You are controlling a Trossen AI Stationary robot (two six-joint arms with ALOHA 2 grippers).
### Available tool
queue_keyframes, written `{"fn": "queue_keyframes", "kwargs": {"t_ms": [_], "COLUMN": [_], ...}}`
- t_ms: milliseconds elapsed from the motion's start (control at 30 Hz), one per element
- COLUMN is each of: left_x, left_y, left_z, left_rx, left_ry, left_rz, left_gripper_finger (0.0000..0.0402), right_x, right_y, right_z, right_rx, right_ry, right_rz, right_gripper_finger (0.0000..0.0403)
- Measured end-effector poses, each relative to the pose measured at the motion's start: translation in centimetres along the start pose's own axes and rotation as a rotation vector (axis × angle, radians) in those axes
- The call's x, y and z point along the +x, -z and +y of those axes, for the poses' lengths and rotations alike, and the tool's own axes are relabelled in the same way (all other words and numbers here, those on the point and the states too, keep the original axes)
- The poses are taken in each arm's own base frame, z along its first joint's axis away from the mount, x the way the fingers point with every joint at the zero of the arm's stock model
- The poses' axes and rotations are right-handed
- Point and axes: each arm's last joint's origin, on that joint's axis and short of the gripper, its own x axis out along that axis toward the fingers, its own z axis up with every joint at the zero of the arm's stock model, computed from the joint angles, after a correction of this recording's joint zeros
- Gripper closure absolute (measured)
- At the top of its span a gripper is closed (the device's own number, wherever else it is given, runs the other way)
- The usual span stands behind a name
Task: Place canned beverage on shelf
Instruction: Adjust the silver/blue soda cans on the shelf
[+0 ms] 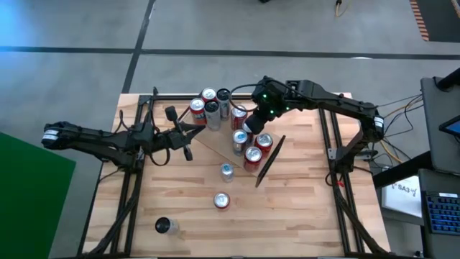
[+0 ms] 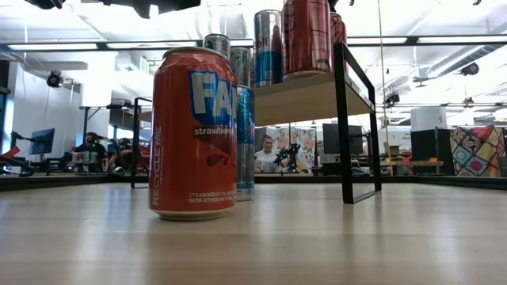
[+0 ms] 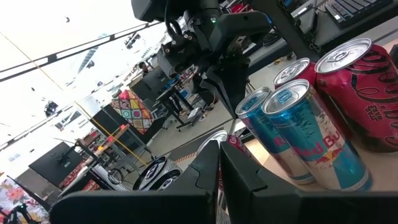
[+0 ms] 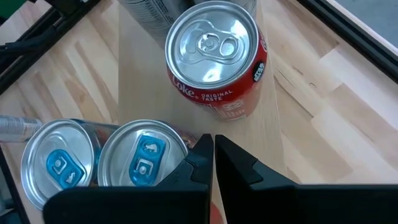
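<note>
Nearest the low camera stands an orange strawberry soda can (image 2: 193, 131), upright on the wooden counter (image 2: 317, 245), left of centre in that frame. Just behind it rises a slim blue can (image 2: 245, 142), and beyond that the shelf (image 2: 313, 95), a light plank on black end frames, fills the upper centre and carries several upright cans (image 2: 305, 36).

From above, the shelf (image 1: 215, 140) runs diagonally across the middle of the counter (image 1: 302, 216). Cans crowd its upper-left end (image 1: 210, 106) and its lower-right end (image 1: 253, 155). Three more cans stand off the shelf lower in the frame: a blue-topped one (image 1: 227, 171), a red one (image 1: 222, 201), and a dark one (image 1: 165, 226) near the lower left corner.

At the middle of the overhead frame, the right gripper (image 1: 253, 124) is over the shelf's right-hand cluster. In its wrist view its fingers (image 4: 239, 165) are pressed together with nothing between them, directly above a red cola can (image 4: 216, 59) and two blue-tabbed cans (image 4: 142, 155) standing on the plank.

Left of centre, the left gripper (image 1: 183, 137) sits near the shelf's upper-left cans; its fingers (image 3: 245, 171) are also pressed together, holding nothing, with two blue energy-drink cans (image 3: 305, 134) and a dark red can (image 3: 360, 87) just ahead.
</note>
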Motion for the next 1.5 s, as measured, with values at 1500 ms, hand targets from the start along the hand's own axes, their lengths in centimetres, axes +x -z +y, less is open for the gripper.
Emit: {"fn": "queue_keyframes", "kwargs": {"t_ms": [1500], "left_x": [0.0], "left_y": [0.0], "left_z": [0.0], "left_rx": [0.004], "left_ry": [0.0], "left_rz": [0.0], "left_gripper_finger": [0.0402], "right_x": [1.8], "right_y": [0.0], "right_z": [1.2], "right_rx": [-0.033], "right_ry": [0.022], "right_rz": [0.09], "right_gripper_finger": [0.0394]}}
